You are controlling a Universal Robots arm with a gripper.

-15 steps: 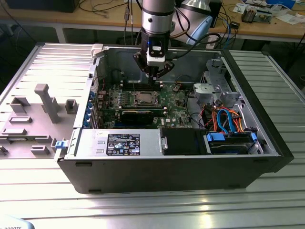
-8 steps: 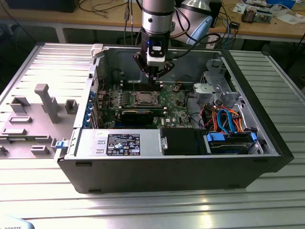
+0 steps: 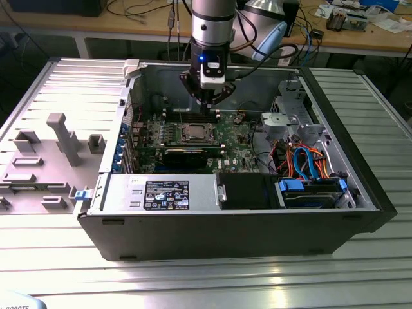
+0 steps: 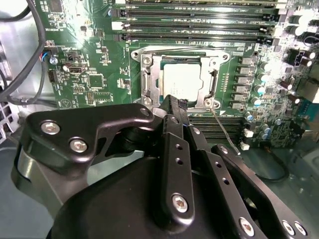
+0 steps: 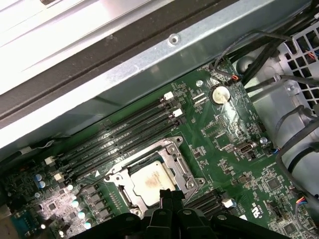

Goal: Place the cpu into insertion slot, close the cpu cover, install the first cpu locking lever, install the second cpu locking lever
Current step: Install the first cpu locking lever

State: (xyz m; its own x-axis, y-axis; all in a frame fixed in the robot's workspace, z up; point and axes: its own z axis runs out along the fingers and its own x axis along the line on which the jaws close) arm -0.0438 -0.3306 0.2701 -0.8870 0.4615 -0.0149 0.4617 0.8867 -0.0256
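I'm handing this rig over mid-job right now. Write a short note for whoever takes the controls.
Gripper: fingers shut, nothing visibly held, tips hovering a little above the insertion slot.
Cpu: seated in the slot, metal top up.
Cpu cover: lies flat over the cpu, which shows through its window.
Done: cpu placed; cover looks closed.
Left: both locking levers. One thin lever juts out from the slot's corner and looks unlatched. I cannot judge the other.
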